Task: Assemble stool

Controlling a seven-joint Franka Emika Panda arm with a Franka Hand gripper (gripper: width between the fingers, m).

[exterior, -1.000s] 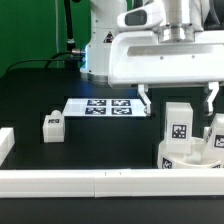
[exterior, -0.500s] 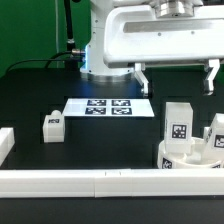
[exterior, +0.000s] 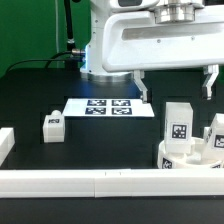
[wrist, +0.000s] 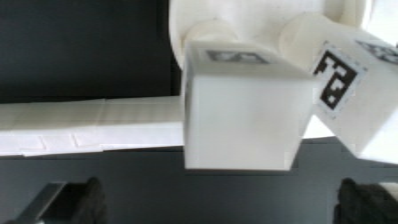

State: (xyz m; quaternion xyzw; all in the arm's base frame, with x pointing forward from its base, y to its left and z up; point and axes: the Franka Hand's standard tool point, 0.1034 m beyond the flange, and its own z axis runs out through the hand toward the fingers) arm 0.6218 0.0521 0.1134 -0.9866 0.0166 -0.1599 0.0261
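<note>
The round white seat lies at the exterior view's right, by the front rail. Two white tagged legs stand on it, one upright in the middle and one leaning at the frame's edge. A third leg lies loose on the black table at the left. My gripper is open and empty, hovering above the seat and its legs without touching them. In the wrist view a leg stands straight below the open gripper, and a second tagged leg stands beside it.
The marker board lies flat behind the middle of the table. Long white rail blocks run along the front edge and the left edge. The rail also shows in the wrist view.
The open gripper rose from beside the standing leg, then came down a little. It is now higher than a second ago. The parts have not moved.
</note>
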